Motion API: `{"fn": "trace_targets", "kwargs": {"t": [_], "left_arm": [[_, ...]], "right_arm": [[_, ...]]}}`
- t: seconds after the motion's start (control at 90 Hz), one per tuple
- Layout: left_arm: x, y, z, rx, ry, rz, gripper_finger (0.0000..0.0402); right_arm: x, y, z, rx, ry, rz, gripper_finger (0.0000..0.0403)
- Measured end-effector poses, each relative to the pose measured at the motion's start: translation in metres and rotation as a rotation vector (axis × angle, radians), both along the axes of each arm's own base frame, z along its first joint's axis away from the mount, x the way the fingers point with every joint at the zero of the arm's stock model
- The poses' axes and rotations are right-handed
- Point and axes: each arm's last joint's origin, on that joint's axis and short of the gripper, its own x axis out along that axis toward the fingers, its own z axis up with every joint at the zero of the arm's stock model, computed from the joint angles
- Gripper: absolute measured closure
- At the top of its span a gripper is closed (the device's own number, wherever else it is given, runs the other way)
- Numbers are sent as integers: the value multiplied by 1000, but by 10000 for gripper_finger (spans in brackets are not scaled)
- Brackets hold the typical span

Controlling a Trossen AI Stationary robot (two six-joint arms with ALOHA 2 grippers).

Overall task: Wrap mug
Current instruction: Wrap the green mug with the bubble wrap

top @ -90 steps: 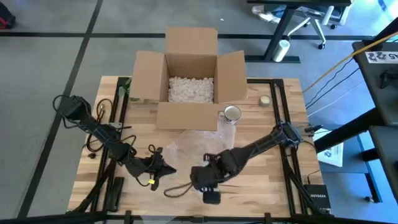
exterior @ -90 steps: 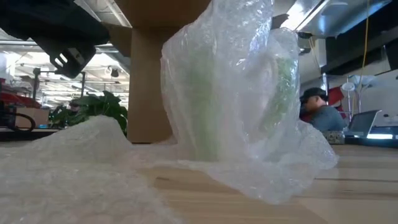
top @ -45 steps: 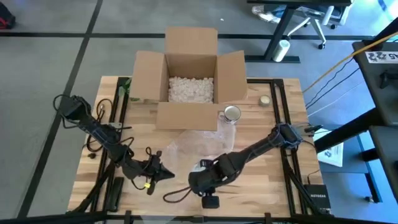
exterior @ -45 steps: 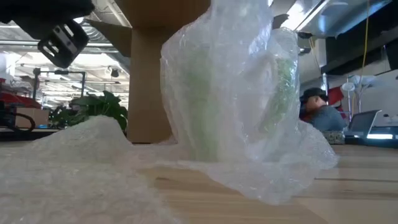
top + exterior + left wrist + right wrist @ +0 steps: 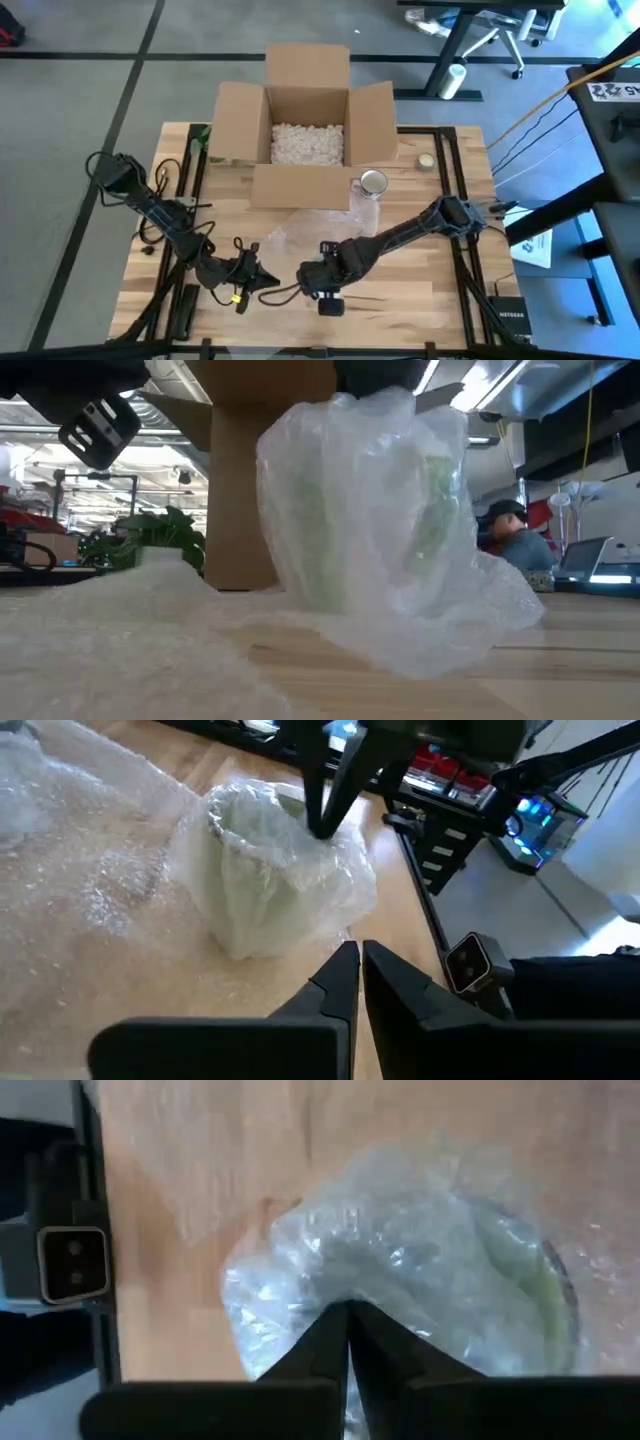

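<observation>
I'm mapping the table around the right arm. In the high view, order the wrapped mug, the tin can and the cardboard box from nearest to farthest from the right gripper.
From the right gripper:
1. Wrapped mug, right under it, table's near edge.
2. Tin can, toward the table's far side, right of the box.
3. Cardboard box, at the table's far edge.

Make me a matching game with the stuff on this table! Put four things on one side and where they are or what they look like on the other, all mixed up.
Things:
1. mug
2. cardboard box
3. glass jar
4. left gripper

Descriptions:
A. open on top, white packing peanuts inside
B. fingers shut, on the table's near side, close to the mug
C. pale green, covered in bubble wrap
D. stands bare beside the box's front flap

Pairs: 1-C, 2-A, 3-D, 4-B
</observation>
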Motion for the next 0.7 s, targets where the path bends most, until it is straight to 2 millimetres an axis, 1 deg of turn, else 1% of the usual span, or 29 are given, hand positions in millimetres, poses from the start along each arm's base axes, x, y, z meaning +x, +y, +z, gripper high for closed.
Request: {"fn": "trace_targets", "kwargs": {"t": [0.078,0.211,0.356,0.433,0.522,0.7], "left_arm": [[-1,-1,0,1,2,-3,402],[-1,-1,0,-3,5,-2,402],[-1,-1,0,-9,6,0,402],[-1,-1,-1,-12,9,1,402],[-1,-1,-1,-19,11,3,402],[-1,0,-2,-19,20,6,402]], "right_arm": [[2,-5,-16,32,29,0,403],[3,-14,-38,98,45,-4,403],[2,-22,-52,160,74,-7,403],[1,-24,-53,162,87,-13,403],[0,-24,-49,140,65,-13,403],[1,-22,-31,143,31,-11,403]]}}
